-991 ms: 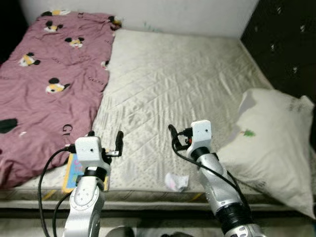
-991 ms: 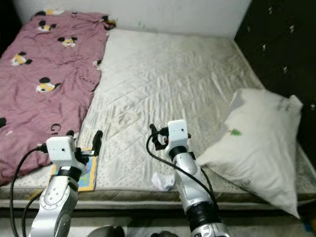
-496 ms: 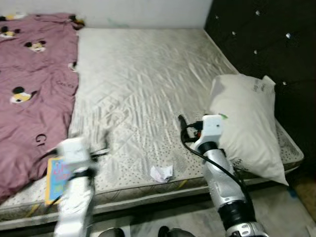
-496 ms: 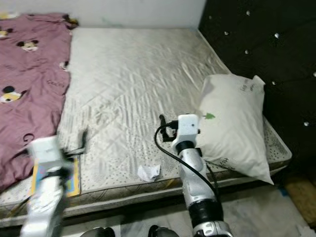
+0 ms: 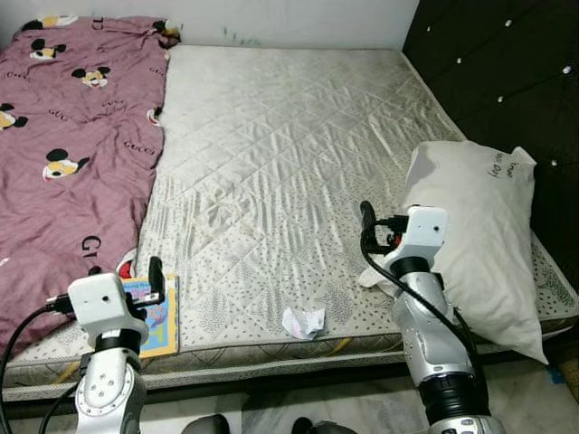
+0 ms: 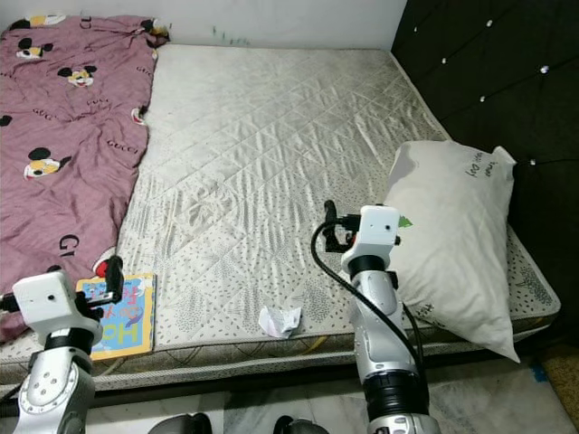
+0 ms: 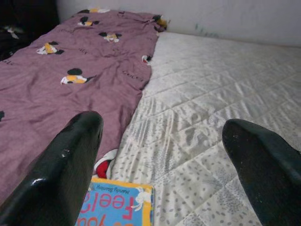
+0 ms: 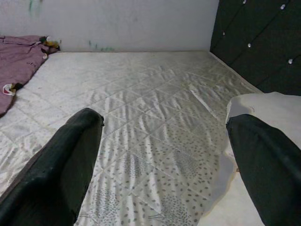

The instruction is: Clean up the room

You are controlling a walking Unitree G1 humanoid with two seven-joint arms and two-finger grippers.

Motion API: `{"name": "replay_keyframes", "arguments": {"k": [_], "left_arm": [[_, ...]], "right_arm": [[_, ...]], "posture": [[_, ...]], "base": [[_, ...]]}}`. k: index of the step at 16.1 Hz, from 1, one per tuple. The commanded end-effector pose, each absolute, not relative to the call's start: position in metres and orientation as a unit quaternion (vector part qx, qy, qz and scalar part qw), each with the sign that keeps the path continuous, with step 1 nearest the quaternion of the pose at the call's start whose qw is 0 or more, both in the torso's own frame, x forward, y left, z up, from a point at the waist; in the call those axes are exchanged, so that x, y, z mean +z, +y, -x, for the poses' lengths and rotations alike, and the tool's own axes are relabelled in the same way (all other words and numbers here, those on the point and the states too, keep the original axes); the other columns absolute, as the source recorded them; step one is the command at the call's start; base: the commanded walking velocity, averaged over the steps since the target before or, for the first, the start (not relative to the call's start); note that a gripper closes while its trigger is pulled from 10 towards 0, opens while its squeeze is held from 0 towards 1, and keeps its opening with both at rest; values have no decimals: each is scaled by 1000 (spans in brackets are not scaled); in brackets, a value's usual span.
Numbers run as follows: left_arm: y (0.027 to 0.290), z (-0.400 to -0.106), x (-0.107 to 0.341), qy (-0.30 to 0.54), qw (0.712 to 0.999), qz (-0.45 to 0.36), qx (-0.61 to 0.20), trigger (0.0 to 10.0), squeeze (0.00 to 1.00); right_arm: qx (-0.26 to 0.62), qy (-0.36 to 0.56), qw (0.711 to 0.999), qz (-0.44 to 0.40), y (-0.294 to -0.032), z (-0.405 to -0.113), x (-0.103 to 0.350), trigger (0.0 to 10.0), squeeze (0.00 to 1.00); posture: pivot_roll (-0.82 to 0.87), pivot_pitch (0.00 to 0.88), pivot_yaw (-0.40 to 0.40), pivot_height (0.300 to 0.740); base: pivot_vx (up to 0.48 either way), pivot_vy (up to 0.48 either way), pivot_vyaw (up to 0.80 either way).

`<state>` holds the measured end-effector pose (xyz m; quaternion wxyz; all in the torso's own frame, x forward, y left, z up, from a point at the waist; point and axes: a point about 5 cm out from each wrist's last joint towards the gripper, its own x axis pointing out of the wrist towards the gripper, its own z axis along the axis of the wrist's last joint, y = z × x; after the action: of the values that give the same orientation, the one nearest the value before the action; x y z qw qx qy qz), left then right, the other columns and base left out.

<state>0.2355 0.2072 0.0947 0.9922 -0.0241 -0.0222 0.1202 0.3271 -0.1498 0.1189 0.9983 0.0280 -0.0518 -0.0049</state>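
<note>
A crumpled white paper (image 5: 304,322) lies on the bare quilted mattress (image 5: 280,154) near its front edge. A blue and yellow children's book (image 5: 156,309) lies at the front left corner, beside the purple mouse-print blanket (image 5: 63,136). My left gripper (image 7: 162,123) hovers open just above and behind the book (image 7: 117,206), one black finger (image 5: 156,274) standing beside it. My right gripper (image 8: 164,120) is open above the mattress, right of the paper and next to the white pillow (image 5: 475,235). Nothing is between either pair of fingers.
A black tufted headboard (image 5: 507,72) runs along the right side of the bed. A white wall (image 5: 271,18) stands behind the mattress. The pillow overhangs the bed's front right corner. A strip of floor (image 6: 507,398) shows below the bed edge.
The camera swung right, then partly back left, so the whole scene has shifted. My left arm, blurred half a second ago, is now steady over the book. Paper and book lie where they were.
</note>
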Motion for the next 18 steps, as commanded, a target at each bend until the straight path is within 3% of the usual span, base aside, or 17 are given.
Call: {"name": "replay_keyframes", "arguments": {"k": [1, 5, 10, 13, 18], "left_arm": [[203, -240, 99, -28, 994, 23, 104, 10000, 0], [197, -244, 95, -12, 996, 23, 90, 10000, 0], [193, -241, 91, 13, 998, 31, 53, 10000, 0], [194, -229, 82, 32, 998, 33, 51, 10000, 0], [190, -236, 89, 22, 999, 25, 32, 10000, 0]], "right_arm": [[-17, -36, 999, -28, -155, -325, 113, 10000, 0], [-7, -25, 999, -26, -155, -318, 108, 10000, 0], [39, 8, 999, -16, -149, -307, 97, 10000, 0], [49, 19, 998, -26, -151, -295, 95, 10000, 0], [64, 21, 997, -25, -146, -293, 97, 10000, 0]], "posture": [[64, 91, -54, 740], [56, 90, -56, 740], [49, 159, -86, 740], [49, 163, -72, 740], [49, 173, -69, 740]], "base": [[0, 0, -706], [0, 0, -772], [0, 0, 0], [0, 0, 0], [0, 0, 0]]}}
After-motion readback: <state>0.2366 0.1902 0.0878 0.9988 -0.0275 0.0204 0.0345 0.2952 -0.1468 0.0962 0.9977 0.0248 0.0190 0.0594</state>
